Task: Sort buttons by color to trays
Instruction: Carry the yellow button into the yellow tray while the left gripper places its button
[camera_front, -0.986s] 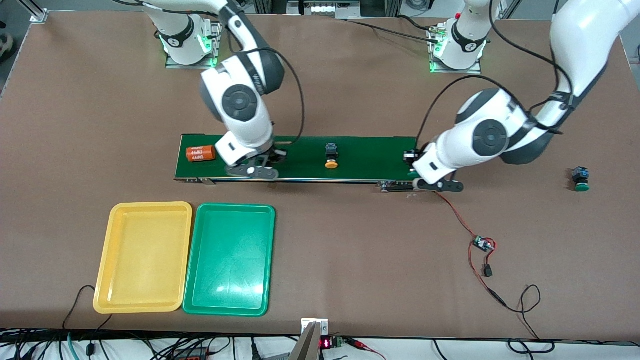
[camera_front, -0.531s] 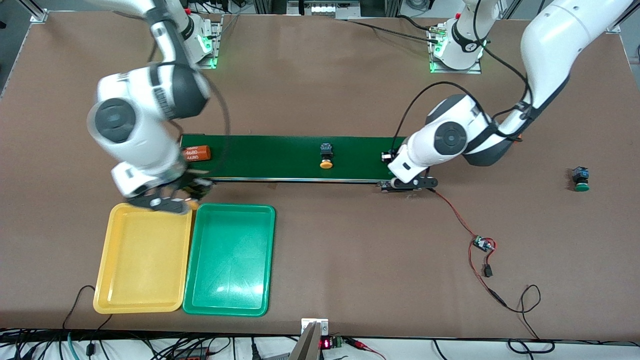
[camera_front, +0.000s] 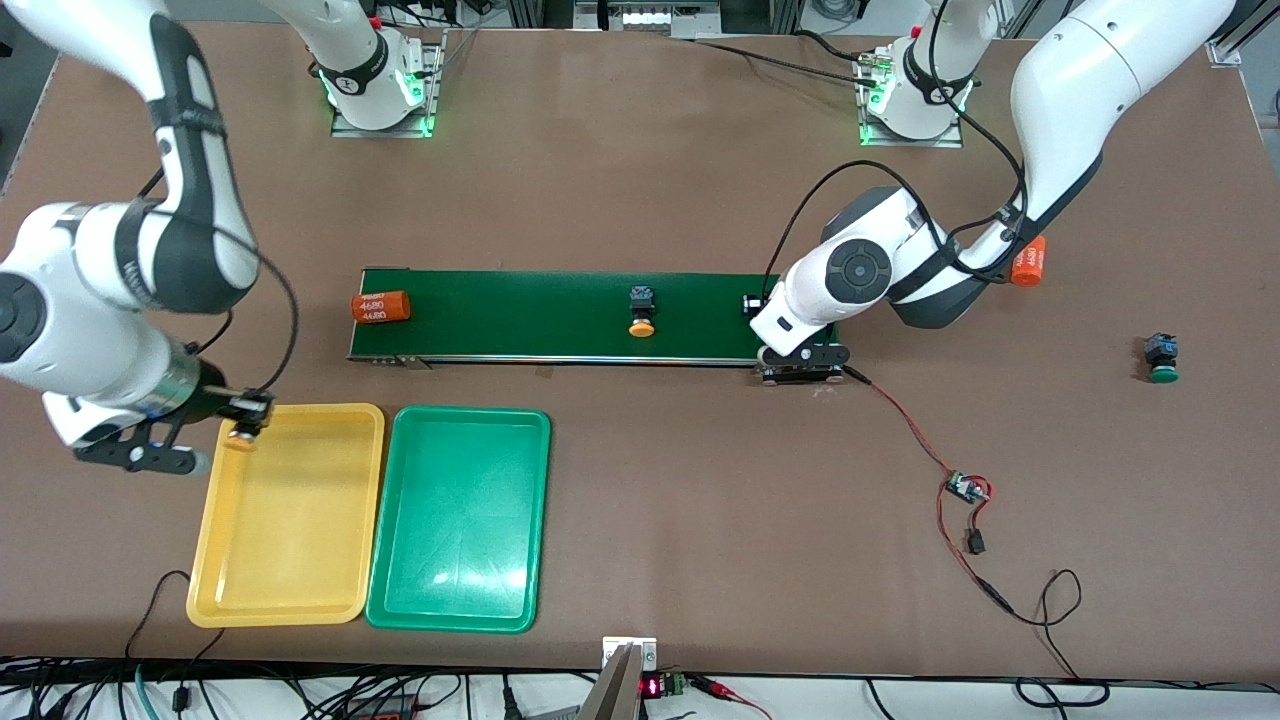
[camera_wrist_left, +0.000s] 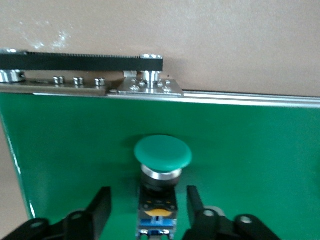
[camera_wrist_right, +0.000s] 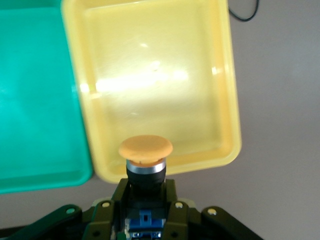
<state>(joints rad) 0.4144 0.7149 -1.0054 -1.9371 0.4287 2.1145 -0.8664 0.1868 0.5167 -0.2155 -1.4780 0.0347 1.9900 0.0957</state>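
Right gripper (camera_front: 215, 440) pinching small yellow-orange-capped push-button (camera_wrist_right: 145, 148), over yellow rectangular plastic tray (camera_front: 300, 590) corner nearest right arm's base. Risk: release now, button clips rim, bounces onto table.

Left gripper (camera_wrist_left: 145, 206) fingers spread around green-capped push-button (camera_wrist_left: 163, 151) on dark-green conveyor belt (camera_front: 520, 315) at left-arm end, not clamped. Risk: belt movement shifts button, fingers miss.

Green tray (camera_front: 460, 520) beside yellow one, near front desk edge.

Probably robotics lab: bolted arm bases (camera_front: 378, 75), conveyor belt (camera_front: 560, 315), loose wiring (camera_front: 960, 490).
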